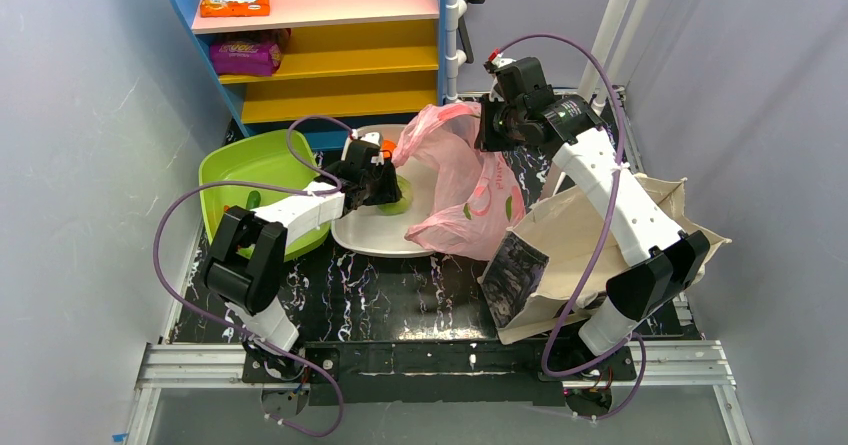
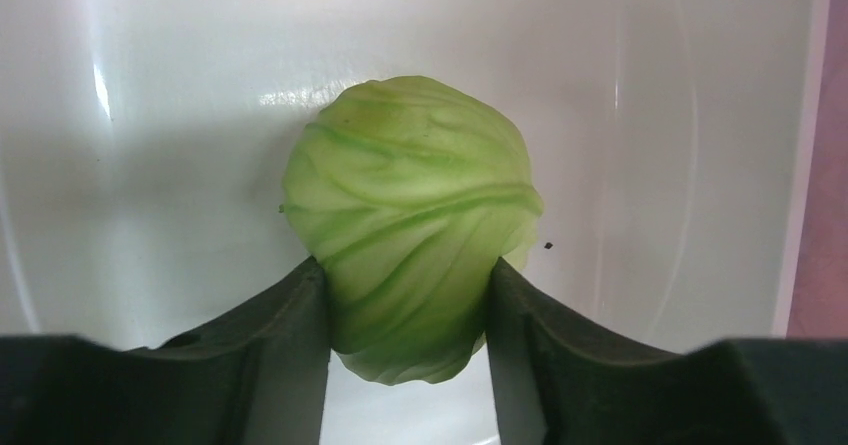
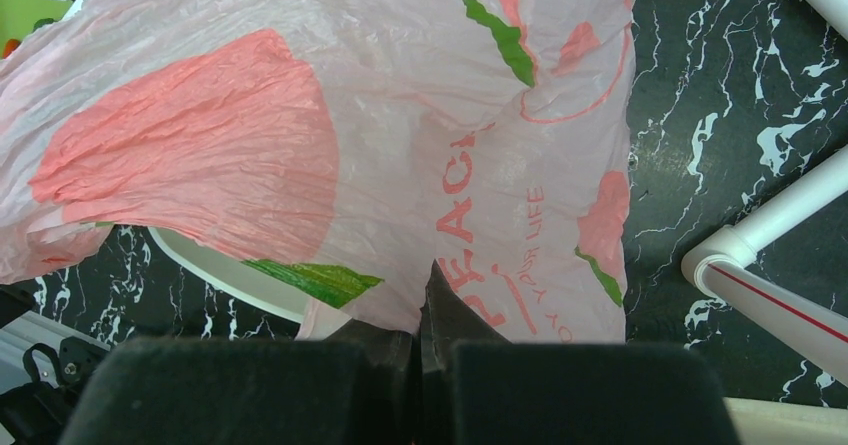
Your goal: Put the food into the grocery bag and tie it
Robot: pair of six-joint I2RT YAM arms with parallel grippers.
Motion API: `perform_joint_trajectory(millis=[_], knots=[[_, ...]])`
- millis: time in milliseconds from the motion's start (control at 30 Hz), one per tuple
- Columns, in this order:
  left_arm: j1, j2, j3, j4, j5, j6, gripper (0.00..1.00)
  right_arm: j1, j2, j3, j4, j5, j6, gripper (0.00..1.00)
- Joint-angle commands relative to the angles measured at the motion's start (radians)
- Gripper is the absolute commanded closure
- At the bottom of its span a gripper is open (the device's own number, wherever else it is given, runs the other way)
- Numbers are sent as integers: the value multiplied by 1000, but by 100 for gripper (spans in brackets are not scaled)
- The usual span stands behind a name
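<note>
A pale green cabbage lies on the white plate. My left gripper is shut on it, one finger pressed against each side. From above, the left gripper covers most of the cabbage near the plate's middle. Just behind it peeks a small orange fruit. The pink grocery bag hangs half over the plate's right side, lifted by its top edge. My right gripper is shut on that edge. In the right wrist view the grocery bag spreads out below the right gripper.
A lime green tray sits left of the plate with a small green piece in it. A beige canvas tote lies under the right arm. A coloured shelf with snack packs stands at the back. A white pole crosses beside the bag.
</note>
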Motion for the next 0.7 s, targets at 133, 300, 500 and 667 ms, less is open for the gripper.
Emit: perform_joint_trajectory(millis=[133,300,500,667], knots=[[7,-89,7,-127,-6,18,68,-13,-38,-9,26,-11,9,99],[7,-170,15,-189,-12,18,76,-12,-39,3,19,-10,20,99],[6,-306,0,-246,-4,31,100,-13,-37,4,15,-30,42,99],[2,-443,-22,-307,-18,42,100,-13,-21,30,-17,-4,60,99]])
